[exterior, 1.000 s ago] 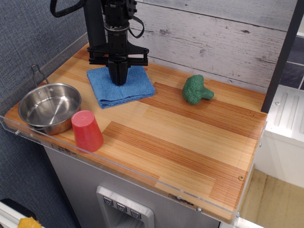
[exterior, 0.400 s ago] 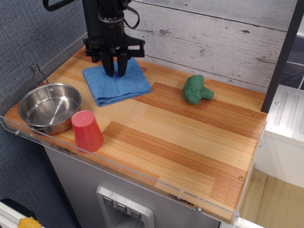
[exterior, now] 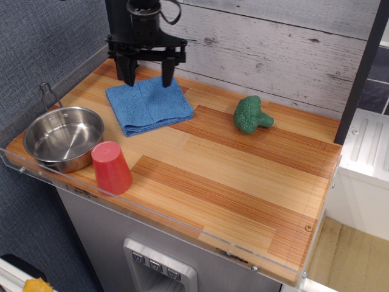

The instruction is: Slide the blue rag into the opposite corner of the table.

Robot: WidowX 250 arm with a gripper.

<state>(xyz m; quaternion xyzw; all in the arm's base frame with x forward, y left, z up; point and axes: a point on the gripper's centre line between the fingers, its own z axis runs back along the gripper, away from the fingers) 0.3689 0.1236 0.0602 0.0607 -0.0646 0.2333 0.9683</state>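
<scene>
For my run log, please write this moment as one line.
pincer: open, above far edge of rag | rag: flat, far left of table, not gripped | near right corner: bare | nearby: bowl, cup, broccoli

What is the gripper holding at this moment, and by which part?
Nothing. The gripper is open, its fingers spread apart above the far edge of the blue rag, which lies flat on the table.
</scene>
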